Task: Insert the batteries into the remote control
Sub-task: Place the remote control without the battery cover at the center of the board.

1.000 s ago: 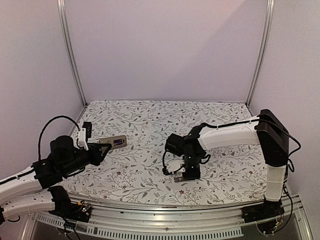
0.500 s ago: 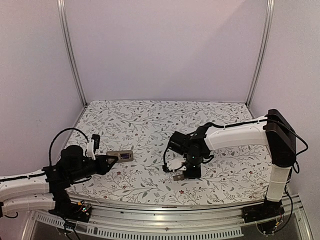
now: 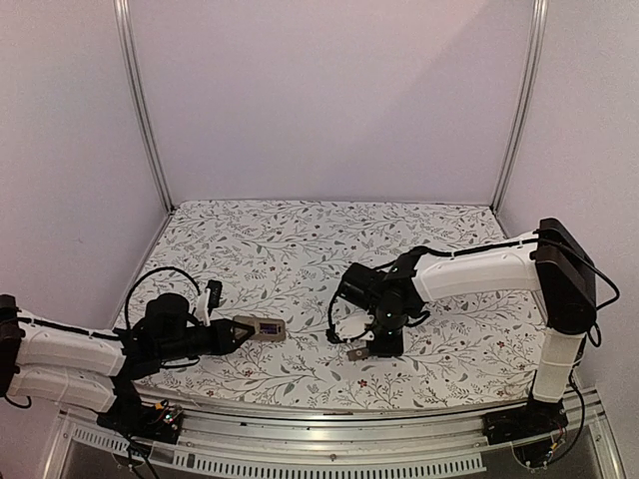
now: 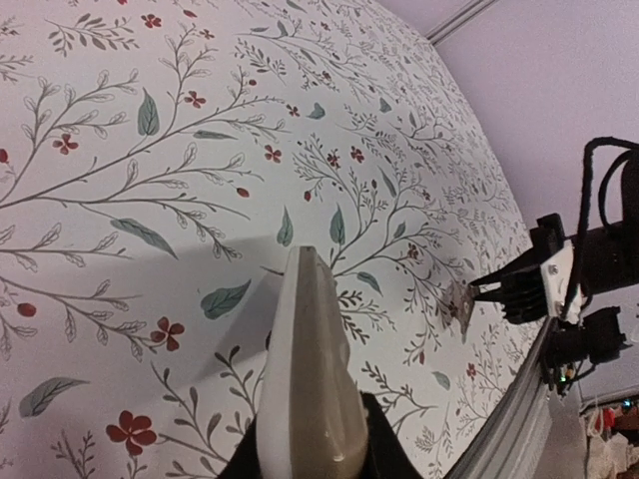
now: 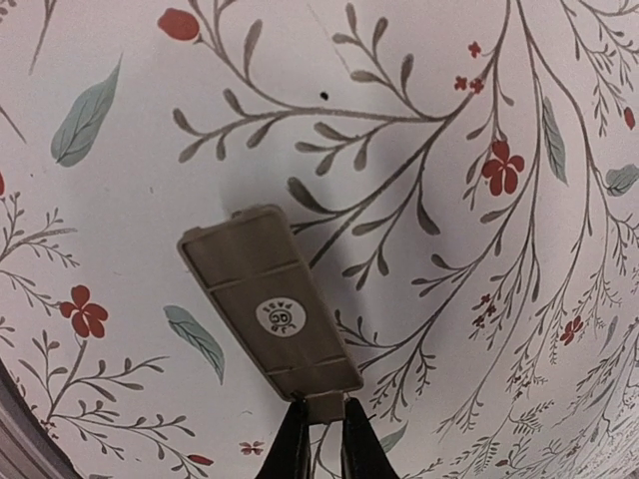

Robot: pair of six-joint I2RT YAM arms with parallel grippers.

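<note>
My left gripper (image 3: 243, 331) is shut on the remote control (image 3: 267, 328), a slim grey-tan handset held low over the floral cloth left of centre, open compartment up. The left wrist view shows the remote control (image 4: 303, 374) edge on, with my left gripper (image 4: 310, 454) shut on its near end. My right gripper (image 3: 365, 345) is shut on the tab of a small grey-tan cover piece (image 5: 270, 299), which carries a round sticker and is held just over the cloth. The batteries are in the remote's open compartment.
A floral cloth (image 3: 300, 244) covers the table. An aluminium rail (image 3: 300, 414) runs along the near edge, with upright frame posts (image 3: 140, 110) at the back corners. The right arm (image 3: 469, 269) reaches in from the right. The cover piece (image 4: 461, 304) is to the right of the remote.
My left arm has swung right and nearer with the remote control, from the left edge toward the middle. The right gripper has stayed in place with the cover piece.
</note>
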